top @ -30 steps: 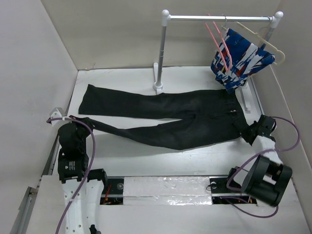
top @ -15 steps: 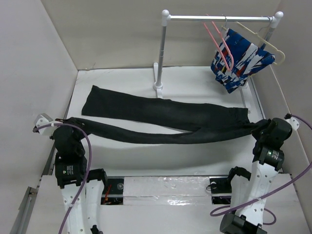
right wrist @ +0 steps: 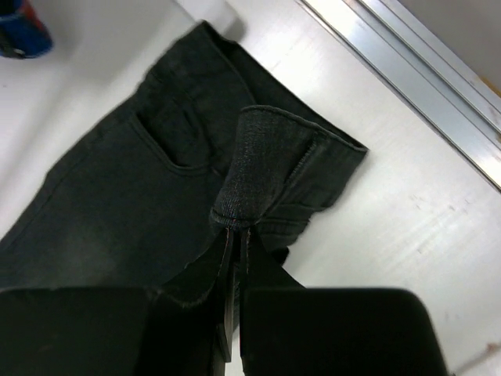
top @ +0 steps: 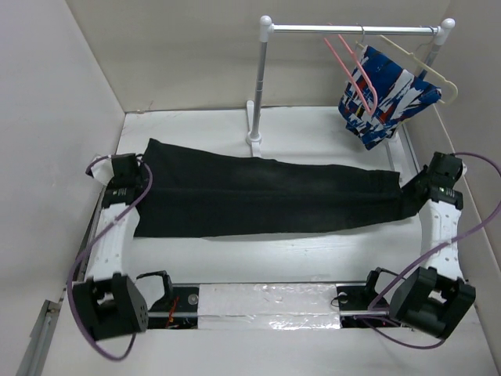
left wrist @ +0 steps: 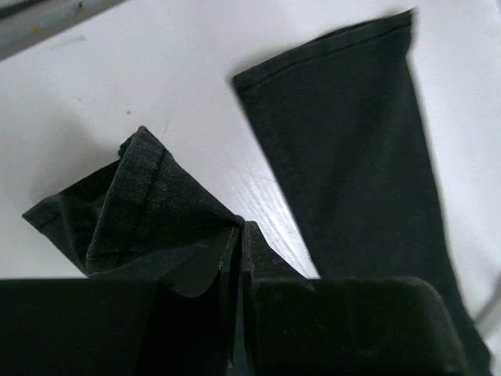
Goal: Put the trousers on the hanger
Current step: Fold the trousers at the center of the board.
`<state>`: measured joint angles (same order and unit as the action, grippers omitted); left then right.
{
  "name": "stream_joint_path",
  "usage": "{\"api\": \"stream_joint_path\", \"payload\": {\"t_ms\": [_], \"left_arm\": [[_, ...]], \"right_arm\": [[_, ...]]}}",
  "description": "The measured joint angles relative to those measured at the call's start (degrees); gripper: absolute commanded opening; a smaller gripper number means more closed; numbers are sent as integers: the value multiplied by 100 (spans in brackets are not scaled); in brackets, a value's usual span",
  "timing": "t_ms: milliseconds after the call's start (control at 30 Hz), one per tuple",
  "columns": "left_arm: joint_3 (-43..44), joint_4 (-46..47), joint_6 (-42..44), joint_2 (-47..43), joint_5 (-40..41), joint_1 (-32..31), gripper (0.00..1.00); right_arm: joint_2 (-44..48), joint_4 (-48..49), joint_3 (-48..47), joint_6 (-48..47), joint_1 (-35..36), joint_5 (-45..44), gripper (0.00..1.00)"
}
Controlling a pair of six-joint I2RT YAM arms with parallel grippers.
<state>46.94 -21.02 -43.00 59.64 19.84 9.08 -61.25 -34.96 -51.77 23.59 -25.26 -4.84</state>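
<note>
Holding the trousers point(top: 258, 196) spread across mid-frame, we have the left gripper point(left wrist: 239, 231) clamped on a leg cuff and the right gripper point(right wrist: 235, 231) on the waistband, seemingly mid-fold, with draping over the hanger point(top: 350, 66), upper right, next.

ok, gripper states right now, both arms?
left gripper: shut on the trousers, at a leg hem.
right gripper: shut on the trousers, at the waistband.
</note>
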Motion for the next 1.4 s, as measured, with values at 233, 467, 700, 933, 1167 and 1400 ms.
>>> {"api": "stream_joint_path", "payload": {"t_ms": [233,467,700,933,1167,1400], "left_arm": [[599,24,-15,1047,315,-87,0],[1735,267,66,1832,483,-264,0],[3023,256,278,3340,531,-343,0],[4339,321,535,5001,546,-413,0],[5386,520,1102,6026,870,-627,60],[5053,732,1224,5611,1060,-675,74]], "right_arm": [[-793,444,-431,225,448,-79,0],[-1307,844,-564,374,581,-122,0],[-2184,1025,-1047,463,695,-105,0],[-3108,1333,-1469,498,861,-63,0],[-3425,1670,-1679,522,922,-28,55],[-3156,2164,-1440,490,911,-28,86]]}}
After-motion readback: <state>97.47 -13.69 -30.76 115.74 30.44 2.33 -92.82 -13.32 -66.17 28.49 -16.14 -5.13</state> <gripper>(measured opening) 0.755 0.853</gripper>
